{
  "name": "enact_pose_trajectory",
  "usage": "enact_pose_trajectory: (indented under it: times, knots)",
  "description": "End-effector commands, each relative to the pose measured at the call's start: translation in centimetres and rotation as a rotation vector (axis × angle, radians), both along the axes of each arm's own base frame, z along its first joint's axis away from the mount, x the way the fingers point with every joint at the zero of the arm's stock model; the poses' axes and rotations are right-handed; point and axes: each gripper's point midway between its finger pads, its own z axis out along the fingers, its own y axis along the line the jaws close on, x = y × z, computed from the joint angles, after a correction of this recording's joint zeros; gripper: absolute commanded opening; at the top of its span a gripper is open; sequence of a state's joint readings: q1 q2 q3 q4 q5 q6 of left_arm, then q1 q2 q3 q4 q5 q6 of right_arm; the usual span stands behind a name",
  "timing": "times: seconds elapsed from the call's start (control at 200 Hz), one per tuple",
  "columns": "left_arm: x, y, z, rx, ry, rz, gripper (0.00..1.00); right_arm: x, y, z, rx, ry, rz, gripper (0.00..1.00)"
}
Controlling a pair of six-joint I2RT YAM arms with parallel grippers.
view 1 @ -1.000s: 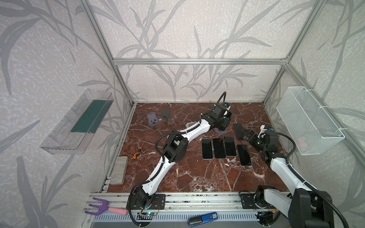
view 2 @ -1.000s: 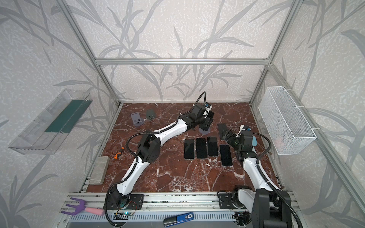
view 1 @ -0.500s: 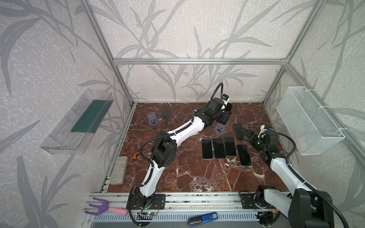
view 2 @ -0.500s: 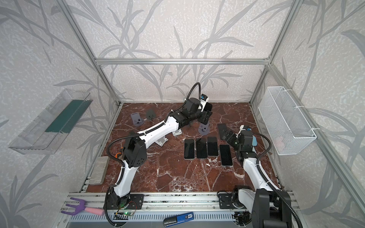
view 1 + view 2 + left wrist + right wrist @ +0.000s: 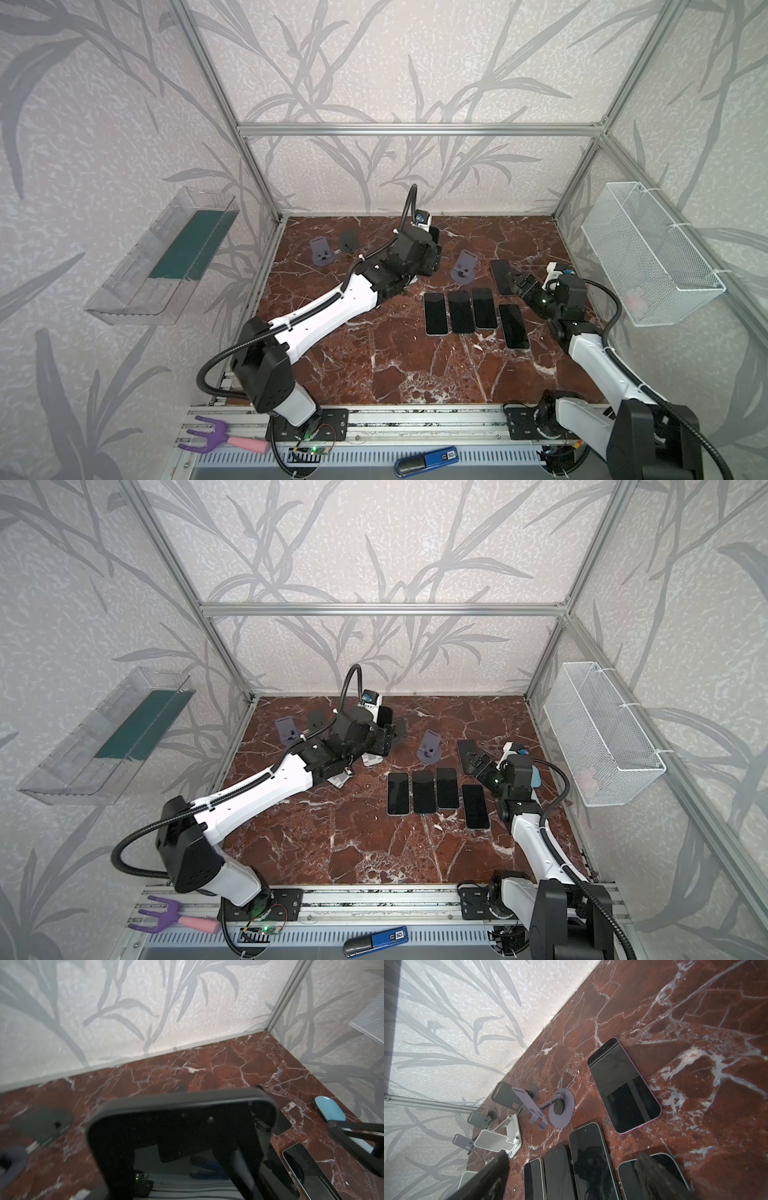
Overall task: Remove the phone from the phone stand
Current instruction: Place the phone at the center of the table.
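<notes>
The phone fills the lower centre of the left wrist view, tilted and up off the marble floor, so it's already out of a stand. In a top view the left gripper, upper centre, reads as clamped on it. The purple phone stand sits just right of it, empty and not touching the phone.

Step in hand looks like carry and set down:
- Hold firm and keep the phone level.
- Stay above the white stand under the wrist.
- Go to bare marble left of the phone row, lower flat, then release.

The right gripper, right of centre, has its jaws apart and empty over a lone phone; keep the two arms apart.

Hard to see:
- The left wrist view is blurred.
- The phone's lower end is cut off at the frame bottom.
- The left fingers and contact points are hidden.
- In both top views the phone is mostly behind the gripper.
</notes>
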State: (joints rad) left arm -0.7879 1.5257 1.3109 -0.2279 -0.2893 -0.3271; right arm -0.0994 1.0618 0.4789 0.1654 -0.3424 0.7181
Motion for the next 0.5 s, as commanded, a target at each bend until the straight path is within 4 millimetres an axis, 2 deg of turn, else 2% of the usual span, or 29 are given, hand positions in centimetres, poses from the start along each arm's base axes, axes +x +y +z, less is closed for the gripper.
enact_pose_trajectory:
  times: [0.0, 0.04, 0.095, 0.195, 0.36, 0.5]
  knots:
    - [-2.1, 3.6, -4.8, -0.015, 0.137, 0.171, 0.43, -0.1, 0.2, 1.1, 0.011, -0.048, 0.012, 0.94]
    - [-2.6, 4.4, -6.6, -0.031, 0.18, 0.212, 0.42, -0.1, 0.2, 1.1, 0.01, -0.049, 0.012, 0.94]
    - [-3.2, 5.3, -9.0, -0.03, 0.257, 0.285, 0.37, 0.0, 0.4, 1.2, 0.015, -0.051, 0.019, 0.94]
    - [-4.2, 5.1, -12.4, 0.017, 0.413, 0.333, 0.39, -0.1, 0.7, 1.3, 0.023, -0.054, 0.037, 0.92]
    - [-4.4, 5.5, -15.1, 0.066, 0.477, 0.388, 0.35, -0.6, 0.5, 1.8, -0.001, -0.066, 0.028, 0.92]
    - [-4.7, 5.1, -17.4, 0.07, 0.532, 0.394, 0.35, -0.5, 0.5, 1.7, 0.005, -0.063, 0.031, 0.92]
